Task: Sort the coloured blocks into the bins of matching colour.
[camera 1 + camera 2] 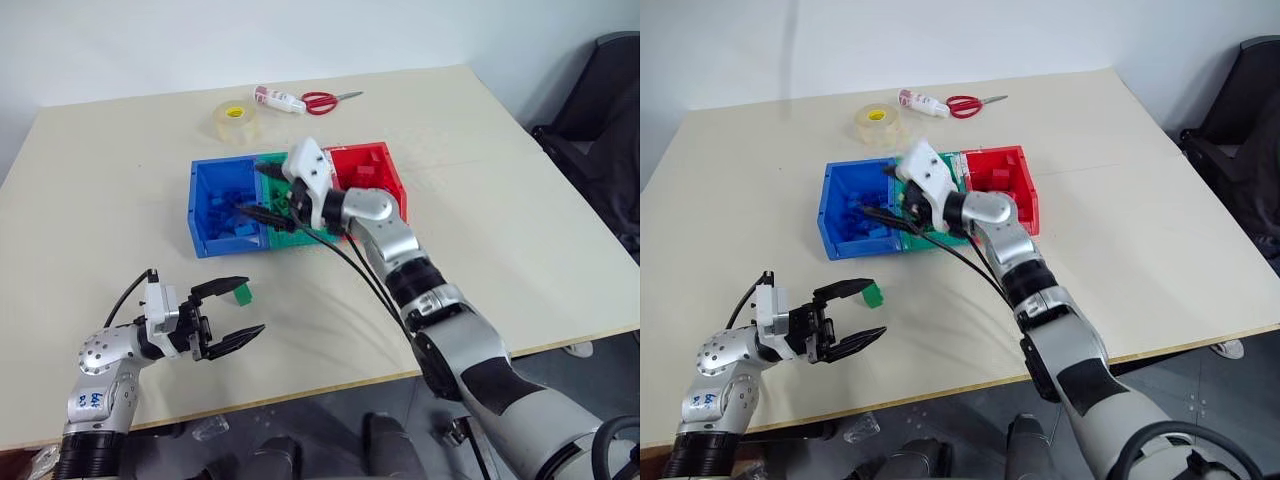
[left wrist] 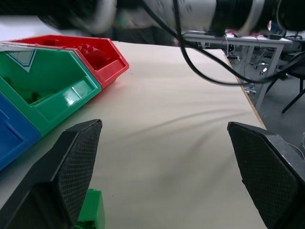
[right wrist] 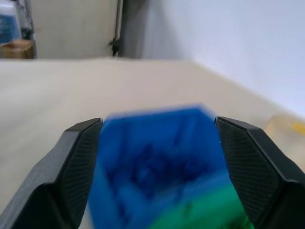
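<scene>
Three joined bins stand mid-table: blue bin, green bin and red bin. Blue blocks lie in the blue bin, and a red block lies in the red one. My right gripper hovers open over the edge between the blue and green bins, with nothing between its fingers; the right wrist view looks across the blue bin. A small green block rests on the table near the front. My left gripper stands open just beside it, not touching.
At the far side lie a roll of clear tape, red-handled scissors and a small tube. A dark chair stands off the table's right edge. Black cables trail from the right wrist.
</scene>
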You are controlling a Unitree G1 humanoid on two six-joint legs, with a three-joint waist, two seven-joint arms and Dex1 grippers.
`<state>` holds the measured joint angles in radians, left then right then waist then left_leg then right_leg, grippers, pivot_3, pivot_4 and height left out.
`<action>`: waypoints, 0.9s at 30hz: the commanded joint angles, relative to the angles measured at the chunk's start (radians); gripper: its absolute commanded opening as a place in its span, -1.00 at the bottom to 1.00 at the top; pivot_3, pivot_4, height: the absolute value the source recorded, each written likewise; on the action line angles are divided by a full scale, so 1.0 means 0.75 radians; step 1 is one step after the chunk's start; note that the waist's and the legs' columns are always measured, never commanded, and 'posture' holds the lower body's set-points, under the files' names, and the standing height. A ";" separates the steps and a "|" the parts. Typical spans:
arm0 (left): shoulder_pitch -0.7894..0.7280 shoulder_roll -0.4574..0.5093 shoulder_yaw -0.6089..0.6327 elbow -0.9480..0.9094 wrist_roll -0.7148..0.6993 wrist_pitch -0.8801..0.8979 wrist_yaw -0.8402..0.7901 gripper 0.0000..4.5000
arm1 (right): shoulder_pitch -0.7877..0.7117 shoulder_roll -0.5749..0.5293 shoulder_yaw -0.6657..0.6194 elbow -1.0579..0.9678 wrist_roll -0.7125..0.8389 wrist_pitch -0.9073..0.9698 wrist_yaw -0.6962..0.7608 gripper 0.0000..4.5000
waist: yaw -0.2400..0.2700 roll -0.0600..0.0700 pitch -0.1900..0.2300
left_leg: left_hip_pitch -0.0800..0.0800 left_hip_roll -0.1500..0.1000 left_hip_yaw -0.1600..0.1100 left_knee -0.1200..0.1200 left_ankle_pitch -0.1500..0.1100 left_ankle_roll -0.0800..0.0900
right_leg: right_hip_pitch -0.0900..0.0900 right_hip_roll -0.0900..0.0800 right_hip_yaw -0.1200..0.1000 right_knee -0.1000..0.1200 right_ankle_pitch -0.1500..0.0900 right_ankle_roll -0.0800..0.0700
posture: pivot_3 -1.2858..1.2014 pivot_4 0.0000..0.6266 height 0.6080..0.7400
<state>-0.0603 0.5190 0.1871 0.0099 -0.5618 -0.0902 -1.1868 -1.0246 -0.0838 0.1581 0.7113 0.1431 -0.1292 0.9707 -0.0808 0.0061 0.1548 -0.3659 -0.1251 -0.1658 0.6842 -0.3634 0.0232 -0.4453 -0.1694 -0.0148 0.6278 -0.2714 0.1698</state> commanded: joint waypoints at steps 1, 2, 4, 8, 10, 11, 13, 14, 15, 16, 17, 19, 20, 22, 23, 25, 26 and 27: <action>0.021 0.000 0.015 -0.028 -0.005 -0.022 0.003 1.00 | 0.147 -0.151 0.010 -0.339 0.079 0.110 0.191 0.77 | 0.006 0.000 0.000 | -0.001 -0.001 0.000 0.000 0.000 0.000 | 0.000 0.000 0.001 -0.001 0.000 0.000 | 0.03 -0.52 1.00; 0.027 0.002 0.018 -0.024 -0.003 -0.023 0.005 1.00 | 0.203 -0.208 0.010 -0.418 0.085 0.158 0.219 0.77 | 0.005 0.000 0.000 | -0.001 -0.001 0.000 0.001 0.000 0.001 | 0.000 0.000 0.001 -0.001 0.000 0.000 | 0.03 -0.52 1.00; 0.036 0.009 0.031 -0.013 0.002 -0.027 0.014 1.00 | 0.295 -0.318 -0.005 -0.552 0.107 0.272 0.252 0.77 | 0.006 0.000 0.000 | -0.001 -0.001 0.001 0.000 0.000 0.001 | -0.001 0.000 0.001 -0.003 0.000 0.000 | 0.03 -0.52 1.00; 0.061 0.030 0.070 0.008 0.018 -0.045 0.041 1.00 | 0.465 -0.516 -0.062 -0.761 0.178 0.386 0.333 0.77 | 0.011 0.000 0.000 | 0.000 -0.001 0.001 0.000 -0.001 0.000 | -0.002 0.001 0.001 -0.007 0.000 0.000 | 0.03 -0.52 1.00; 0.087 0.048 0.106 0.017 0.023 -0.053 0.055 1.00 | 0.542 -0.608 -0.090 -0.833 0.208 0.430 0.363 0.77 | 0.015 0.000 0.000 | 0.000 -0.001 0.002 0.000 -0.001 -0.001 | -0.002 0.001 0.002 -0.008 0.000 0.000 | 0.03 -0.52 1.00; 0.101 0.058 0.125 0.021 0.024 -0.054 0.059 1.00 | 0.573 -0.645 -0.101 -0.856 0.217 0.446 0.371 0.77 | 0.020 0.000 0.000 | 0.001 -0.001 0.003 0.000 -0.001 0.000 | -0.002 0.001 0.002 -0.009 0.000 0.000 | 0.03 -0.52 1.00; 0.149 0.091 0.169 0.031 0.032 -0.060 0.062 1.00 | 0.646 -0.728 -0.126 -0.886 0.216 0.459 0.385 0.77 | 0.033 0.000 0.000 | 0.001 0.000 0.006 0.000 -0.002 0.000 | -0.002 0.001 0.003 -0.010 0.000 0.000 | 0.03 -0.52 1.00; 0.179 0.108 0.191 0.030 0.037 -0.059 0.068 1.00 | 0.684 -0.770 -0.144 -0.904 0.228 0.477 0.397 0.77 | 0.041 0.000 0.000 | 0.002 0.000 0.007 -0.001 -0.003 0.001 | -0.002 0.001 0.004 -0.010 0.000 0.000 | 0.03 -0.52 1.00; 0.208 0.121 0.210 0.022 0.035 -0.056 0.073 1.00 | 0.712 -0.801 -0.160 -0.917 0.239 0.493 0.400 0.77 | 0.046 0.000 0.000 | 0.002 0.000 0.008 0.000 -0.003 0.001 | -0.002 0.001 0.005 -0.011 0.000 0.000 | 0.03 -0.52 1.00; 0.235 0.132 0.228 0.011 0.030 -0.055 0.074 1.00 | 0.733 -0.822 -0.176 -0.928 0.252 0.512 0.396 0.85 | 0.052 0.000 0.000 | 0.002 0.000 0.009 0.000 -0.003 0.002 | -0.001 0.001 0.005 -0.011 0.000 0.000 | 0.03 -0.52 1.00; 0.259 0.141 0.245 0.000 0.024 -0.053 0.077 1.00 | 0.746 -0.836 -0.190 -0.939 0.263 0.532 0.386 0.93 | 0.060 0.000 0.000 | 0.002 -0.001 0.011 0.000 -0.003 0.002 | -0.001 0.001 0.006 -0.011 0.000 0.000 | 0.03 -0.52 1.00; 0.300 0.155 0.282 -0.019 0.016 -0.051 0.087 1.00 | 0.770 -0.858 -0.214 -0.960 0.284 0.548 0.377 0.99 | 0.072 0.000 0.000 | 0.003 0.000 0.014 0.000 -0.003 0.002 | -0.001 0.001 0.007 -0.013 0.000 0.000 | 0.03 -0.52 1.00; 0.322 0.159 0.299 -0.031 0.013 -0.049 0.091 1.00 | 0.781 -0.866 -0.225 -0.973 0.292 0.555 0.375 0.99 | 0.074 0.000 0.000 | 0.003 0.000 0.014 0.000 -0.003 0.002 | -0.001 0.001 0.007 -0.013 0.000 0.000 | 0.03 -0.52 1.00; 0.355 0.162 0.316 -0.058 0.008 -0.039 0.100 1.00 | 0.790 -0.870 -0.236 -0.989 0.303 0.568 0.360 0.99 | 0.078 0.000 0.000 | 0.004 0.001 0.015 0.000 -0.003 0.002 | 0.000 0.001 0.006 -0.014 0.000 0.000 | 0.03 -0.52 1.00; 0.368 0.162 0.315 -0.075 0.010 -0.032 0.108 1.00 | 0.789 -0.865 -0.242 -0.992 0.305 0.568 0.344 0.99 | 0.083 0.000 0.000 | 0.004 0.001 0.015 0.000 -0.003 0.002 | 0.000 0.001 0.006 -0.014 0.000 0.001 | 0.03 -0.52 1.00; 0.365 0.152 0.297 -0.104 0.021 -0.019 0.140 1.00 | 0.782 -0.855 -0.248 -1.001 0.314 0.575 0.322 0.99 | 0.091 0.000 0.000 | 0.005 0.001 0.016 0.000 -0.004 0.002 | 0.001 0.001 0.007 -0.014 0.000 0.001 | 0.03 -0.52 1.00; 0.351 0.144 0.283 -0.113 0.026 -0.014 0.157 1.00 | 0.779 -0.851 -0.250 -1.007 0.321 0.580 0.315 0.99 | 0.099 0.000 0.000 | 0.005 0.001 0.017 0.000 -0.004 0.002 | 0.001 0.001 0.007 -0.015 0.000 0.001 | 0.03 -0.52 1.00; 0.335 0.139 0.270 -0.118 0.030 -0.010 0.169 1.00 | 0.775 -0.845 -0.252 -1.010 0.329 0.582 0.309 0.99 | 0.106 0.000 0.000 | 0.005 0.001 0.017 0.000 -0.004 0.002 | 0.001 0.001 0.007 -0.015 0.000 0.001 | 0.03 -0.52 1.00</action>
<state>0.1980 0.6287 0.3888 -0.0383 -0.5394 -0.1002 -1.0779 -0.4391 -0.7210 -0.0044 -0.0066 0.3617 0.3070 1.2112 -0.0016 0.0060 0.1548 -0.3619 -0.1244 -0.1530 0.6844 -0.3661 0.0250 -0.4444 -0.1688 -0.0096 0.6167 -0.2711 0.1703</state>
